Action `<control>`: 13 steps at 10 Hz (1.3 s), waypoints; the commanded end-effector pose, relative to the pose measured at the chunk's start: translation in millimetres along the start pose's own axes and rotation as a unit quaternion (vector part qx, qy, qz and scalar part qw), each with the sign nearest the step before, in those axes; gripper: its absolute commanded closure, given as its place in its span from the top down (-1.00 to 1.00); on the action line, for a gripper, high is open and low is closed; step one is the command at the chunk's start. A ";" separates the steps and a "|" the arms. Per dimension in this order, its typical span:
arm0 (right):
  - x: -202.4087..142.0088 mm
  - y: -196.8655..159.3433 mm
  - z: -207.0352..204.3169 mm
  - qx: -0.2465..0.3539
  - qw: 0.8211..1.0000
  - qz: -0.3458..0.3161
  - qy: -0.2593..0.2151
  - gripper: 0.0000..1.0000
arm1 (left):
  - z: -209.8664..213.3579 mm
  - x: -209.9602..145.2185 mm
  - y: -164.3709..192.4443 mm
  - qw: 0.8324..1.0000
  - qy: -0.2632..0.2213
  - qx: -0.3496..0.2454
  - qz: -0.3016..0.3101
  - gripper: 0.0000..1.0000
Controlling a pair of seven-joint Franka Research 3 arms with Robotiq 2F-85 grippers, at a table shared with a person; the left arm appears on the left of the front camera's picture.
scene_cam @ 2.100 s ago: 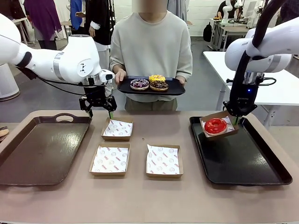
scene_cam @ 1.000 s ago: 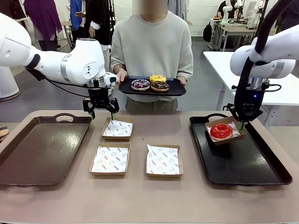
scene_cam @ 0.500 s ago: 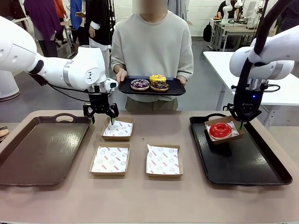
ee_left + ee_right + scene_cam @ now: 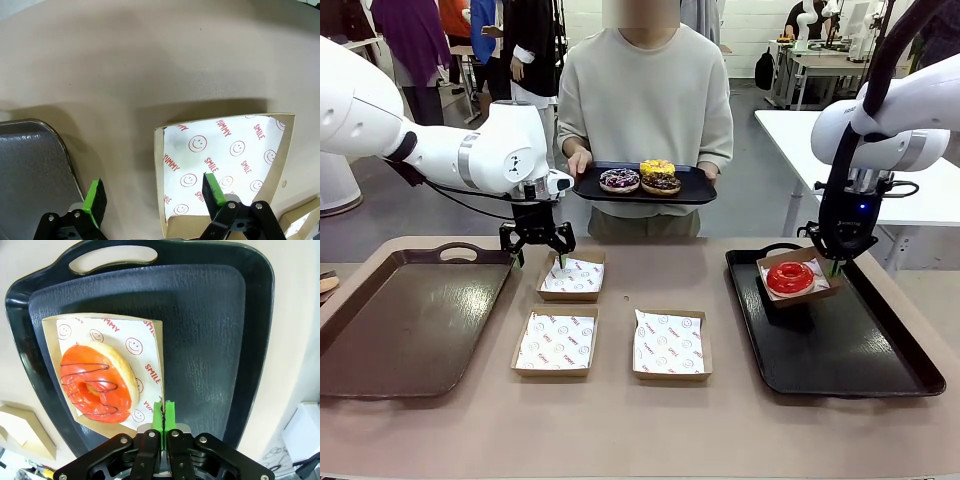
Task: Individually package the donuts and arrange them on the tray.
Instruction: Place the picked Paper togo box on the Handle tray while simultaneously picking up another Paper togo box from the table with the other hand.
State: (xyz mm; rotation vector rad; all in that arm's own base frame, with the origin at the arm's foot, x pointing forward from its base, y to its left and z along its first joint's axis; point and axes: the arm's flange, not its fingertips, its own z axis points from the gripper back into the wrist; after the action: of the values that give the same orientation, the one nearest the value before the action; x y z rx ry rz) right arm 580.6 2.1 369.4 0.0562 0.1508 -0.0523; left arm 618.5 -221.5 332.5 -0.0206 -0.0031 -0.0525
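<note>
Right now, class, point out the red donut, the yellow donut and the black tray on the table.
red donut (image 4: 775, 280), front view, glazed ring
yellow donut (image 4: 648, 168), front view, top icing
black tray (image 4: 840, 350), front view, bare floor

1. You have a tan table (image 4: 620, 430) running from left to right.
2. On its left lies 1 brown tray (image 4: 390, 335).
3. In the middle sit 3 paper-lined boxes: far box (image 4: 571, 276), near left box (image 4: 555, 343), near right box (image 4: 670, 345).
4. On its right lies 1 black tray (image 4: 850, 355).

Your L gripper (image 4: 152, 190) hung over the edge of a carton (image 4: 220, 155), w/ a side tray (image 4: 30, 165) beside. Ahead of R gripper (image 4: 164, 411), donut (image 4: 97, 382) lay in box (image 4: 145, 347), on tray (image 4: 210, 330).
</note>
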 end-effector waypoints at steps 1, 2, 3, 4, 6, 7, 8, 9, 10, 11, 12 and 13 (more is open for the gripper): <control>5.1 -1.3 0.9 0.017 1.000 -0.001 -0.008 -0.55 | -1.0 6.7 -3.0 1.000 -0.006 -0.008 0.018 -0.06; 4.9 -1.5 0.9 0.021 1.000 -0.001 -0.005 0.20 | -0.4 8.0 -2.3 1.000 -0.003 -0.008 0.020 -0.20; 4.8 -2.1 0.9 0.021 1.000 -0.004 -0.005 0.63 | -0.8 9.5 -1.1 1.000 -0.002 -0.007 0.021 -0.20; 4.9 -2.4 1.0 0.022 1.000 -0.006 -0.005 1.00 | -1.9 10.5 0.0 1.000 0.001 -0.007 0.020 -1.00; 4.7 -1.5 1.1 0.022 1.000 -0.007 -0.005 1.00 | -2.9 11.7 1.3 1.000 0.004 -0.010 0.022 -1.00; 4.4 -1.0 1.5 0.023 1.000 -0.008 -0.006 0.90 | -3.0 11.8 1.7 1.000 0.006 -0.012 0.023 -1.00; 4.2 -0.6 1.9 0.023 1.000 -0.008 -0.006 1.00 | -2.4 11.8 2.1 1.000 0.006 -0.013 0.024 -1.00; 3.5 -0.5 2.4 0.023 1.000 -0.007 -0.007 1.00 | -1.2 11.4 2.9 1.000 0.005 -0.014 0.025 -1.00; 2.9 -0.6 3.0 0.025 1.000 -0.008 -0.008 1.00 | 0.6 11.2 3.4 1.000 0.002 -0.013 0.026 -1.00; 1.9 -0.5 3.8 0.026 1.000 -0.007 -0.009 1.00 | 1.4 11.2 4.1 1.000 0.002 -0.014 0.027 -1.00; 0.1 -0.8 5.0 0.027 1.000 -0.006 -0.011 1.00 | 1.8 11.1 4.7 1.000 0.003 -0.014 0.027 -1.00; -1.6 -1.1 6.1 0.030 0.999 -0.004 -0.014 1.00 | 1.9 11.3 5.2 1.000 0.003 -0.012 0.027 -1.00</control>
State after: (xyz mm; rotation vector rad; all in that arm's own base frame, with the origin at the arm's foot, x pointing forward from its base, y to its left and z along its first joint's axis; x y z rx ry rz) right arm 580.9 2.2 372.4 0.0788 0.1427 -0.0668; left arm 627.8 -218.3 331.8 -0.0401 -0.0061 -0.0273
